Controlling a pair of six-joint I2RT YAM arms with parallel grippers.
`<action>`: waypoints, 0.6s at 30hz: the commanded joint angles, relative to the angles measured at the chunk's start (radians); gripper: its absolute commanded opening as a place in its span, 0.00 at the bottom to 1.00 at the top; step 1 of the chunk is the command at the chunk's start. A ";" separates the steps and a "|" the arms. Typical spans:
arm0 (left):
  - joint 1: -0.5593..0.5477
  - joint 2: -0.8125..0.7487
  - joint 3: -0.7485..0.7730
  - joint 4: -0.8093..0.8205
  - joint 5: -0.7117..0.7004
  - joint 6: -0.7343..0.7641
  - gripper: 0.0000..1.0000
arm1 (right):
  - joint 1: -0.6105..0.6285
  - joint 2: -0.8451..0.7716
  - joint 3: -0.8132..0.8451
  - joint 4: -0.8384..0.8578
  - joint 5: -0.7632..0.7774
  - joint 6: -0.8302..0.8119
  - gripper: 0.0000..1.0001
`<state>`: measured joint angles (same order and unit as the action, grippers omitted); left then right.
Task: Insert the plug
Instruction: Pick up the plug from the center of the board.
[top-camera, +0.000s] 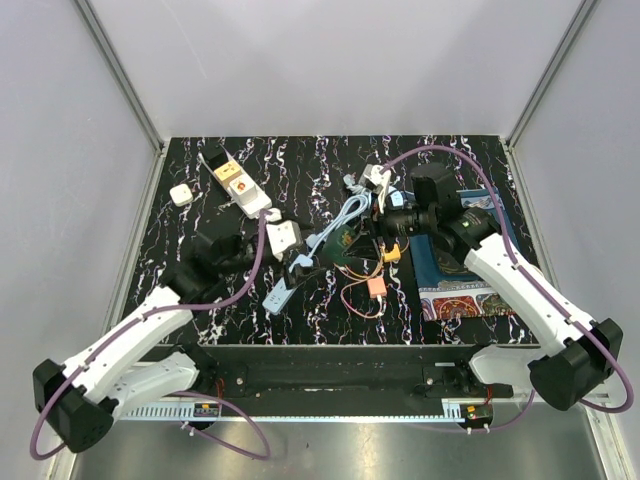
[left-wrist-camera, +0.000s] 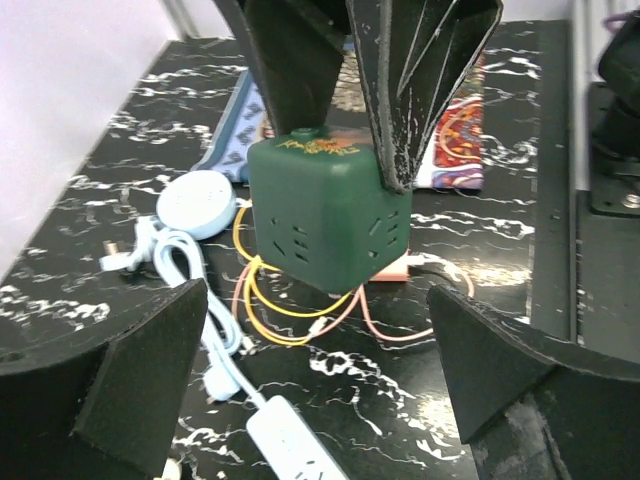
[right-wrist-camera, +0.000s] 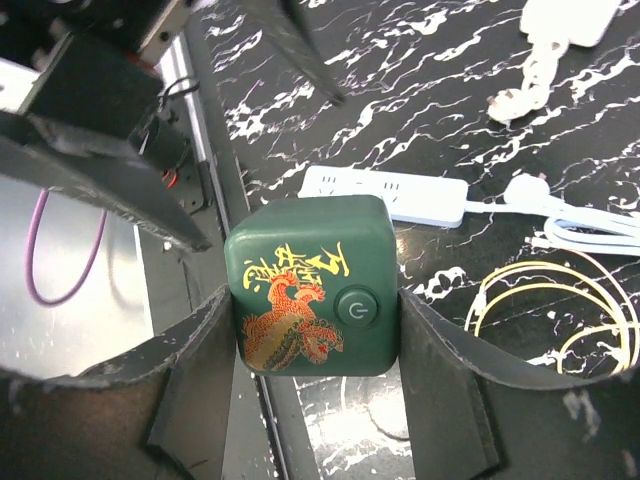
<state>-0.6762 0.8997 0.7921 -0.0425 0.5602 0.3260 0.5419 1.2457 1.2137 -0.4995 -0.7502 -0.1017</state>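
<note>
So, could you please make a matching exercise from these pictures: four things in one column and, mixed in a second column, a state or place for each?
Things:
1. green cube socket
2. left gripper
3. yellow cable
4. white power strip

States:
A. coiled in loops on the table
B. long and flat, lying on the table
C. open, holding nothing
D. clamped in the right gripper

Pairs: 1-D, 2-C, 3-A, 4-B
</note>
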 joint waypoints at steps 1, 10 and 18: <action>0.015 0.086 0.100 -0.083 0.220 0.027 0.99 | 0.024 -0.026 0.063 -0.040 -0.123 -0.217 0.00; 0.017 0.205 0.228 -0.169 0.300 0.068 0.99 | 0.090 -0.017 0.102 -0.097 -0.103 -0.340 0.00; 0.017 0.237 0.223 -0.208 0.334 0.123 0.96 | 0.110 0.008 0.119 -0.097 -0.080 -0.352 0.00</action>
<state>-0.6651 1.1336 0.9924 -0.2581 0.8223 0.3939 0.6384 1.2453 1.2789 -0.6186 -0.8291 -0.4221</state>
